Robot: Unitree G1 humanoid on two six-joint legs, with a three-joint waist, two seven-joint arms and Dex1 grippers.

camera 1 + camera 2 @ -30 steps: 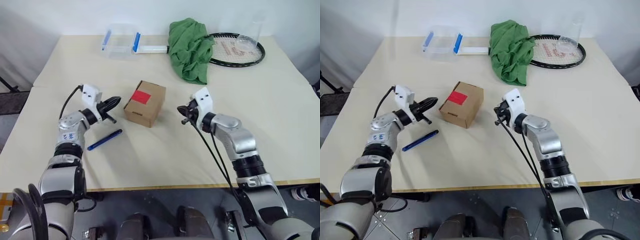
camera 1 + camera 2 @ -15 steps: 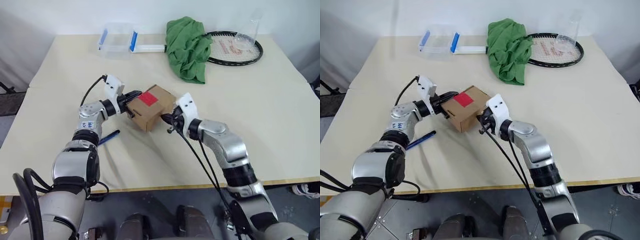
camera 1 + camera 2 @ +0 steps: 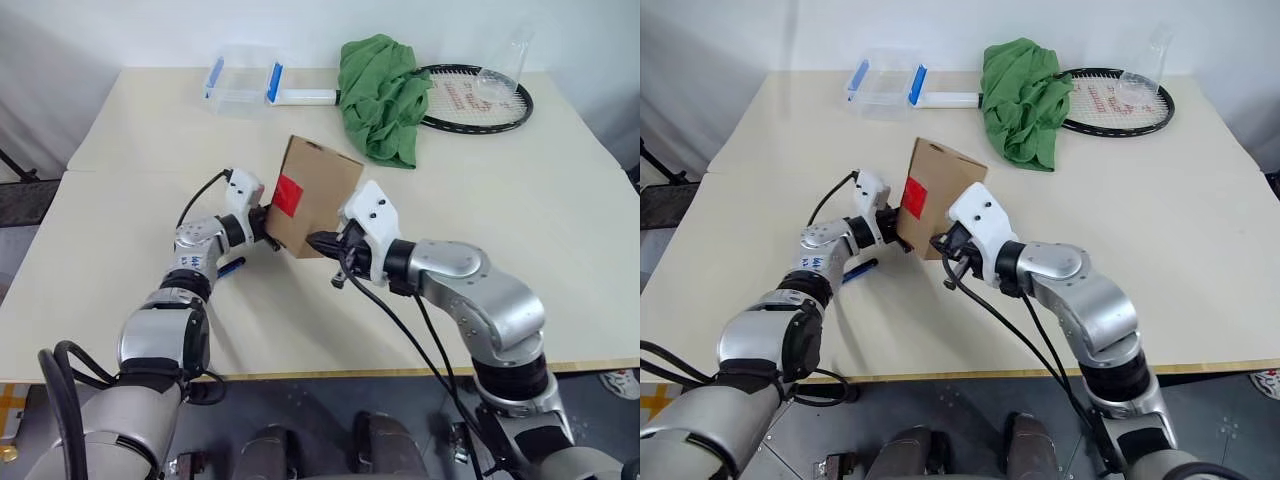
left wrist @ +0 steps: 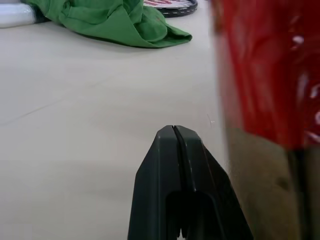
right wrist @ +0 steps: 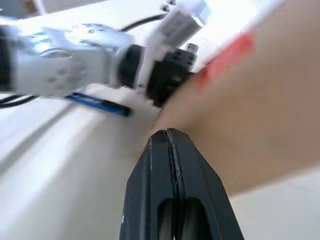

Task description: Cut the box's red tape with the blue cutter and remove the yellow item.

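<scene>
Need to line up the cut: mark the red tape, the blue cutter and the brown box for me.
red tape patch (image 3: pixel 288 196), left eye view, its middle.
slim blue cutter (image 5: pixel 97 103), right wrist view, mid-shaft.
brown cardboard box (image 3: pixel 328 180), left eye view, bare side panel.

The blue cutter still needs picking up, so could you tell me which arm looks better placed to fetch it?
Probably left: the blue cutter lies beside the left gripper, while the right gripper is across the tilted box.

Brown cardboard box (image 3: pixel 318 195) tipped up on one edge above the desk (image 3: pixel 560 250), taped top turned sideways. Small red tape (image 3: pixel 287 195) patch intact on that face, flaps shut. Slim blue cutter (image 3: pixel 859 269) flat on the desk, just beside the box's lower corner, partly hidden.
</scene>
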